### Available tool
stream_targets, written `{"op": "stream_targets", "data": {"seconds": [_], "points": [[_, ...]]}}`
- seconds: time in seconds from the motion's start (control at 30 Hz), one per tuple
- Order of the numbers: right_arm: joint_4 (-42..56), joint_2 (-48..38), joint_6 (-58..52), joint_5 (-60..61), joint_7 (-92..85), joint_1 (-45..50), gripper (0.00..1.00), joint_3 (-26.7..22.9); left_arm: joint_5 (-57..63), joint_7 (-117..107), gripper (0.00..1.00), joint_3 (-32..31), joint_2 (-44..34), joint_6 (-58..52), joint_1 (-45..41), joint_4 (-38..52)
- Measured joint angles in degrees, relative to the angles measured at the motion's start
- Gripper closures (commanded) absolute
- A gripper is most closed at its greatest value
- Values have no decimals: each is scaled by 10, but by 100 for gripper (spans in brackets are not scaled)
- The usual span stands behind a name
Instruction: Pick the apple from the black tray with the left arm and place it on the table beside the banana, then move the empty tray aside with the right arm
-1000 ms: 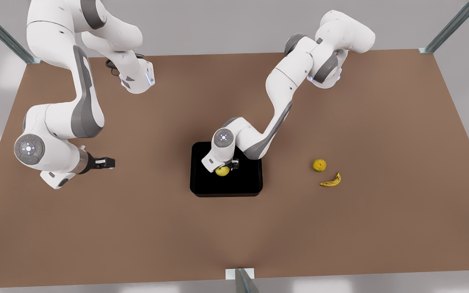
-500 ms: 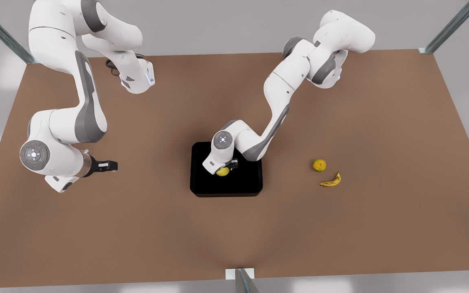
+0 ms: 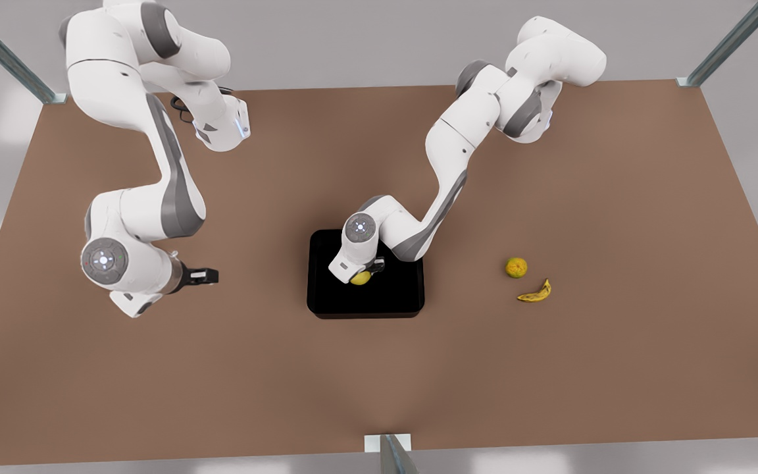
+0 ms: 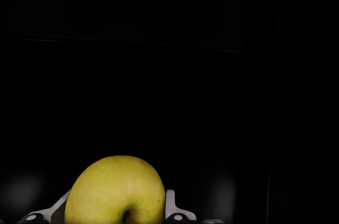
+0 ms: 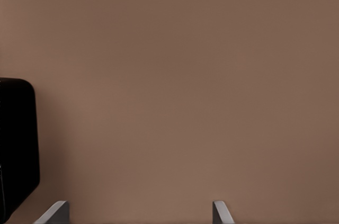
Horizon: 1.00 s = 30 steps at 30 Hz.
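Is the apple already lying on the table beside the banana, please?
No, the apple is in the black tray between the left pincer's fingers, far from the banana on the table.

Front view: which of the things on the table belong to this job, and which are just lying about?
In the job:
- apple, between the left gripper's fingers
- black tray under it
- banana
- right gripper, open, beside the tray
- table

Lying about:
- orange-mottled round fruit, by the banana
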Motion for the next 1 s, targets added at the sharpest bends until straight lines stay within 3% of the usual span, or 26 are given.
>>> {"op": "stream_targets", "data": {"seconds": [0.07, 0.1, 0.67, 1.0], "points": [[0, 1, 6, 0, 9, 2, 0, 0, 1, -2, 22, 0, 0, 0, 0, 0], [0, 2, 8, 0, 13, 2, 0, 0, 1, -3, 29, 0, -1, -1, 0, 0], [2, 38, 71, 13, 142, 75, 0, 8, -2, -12, 32, -2, -59, -45, 4, -17], [-3, 55, 130, 36, 229, 118, 0, 28, -4, -11, 31, -2, -144, -72, 8, -91]]}}
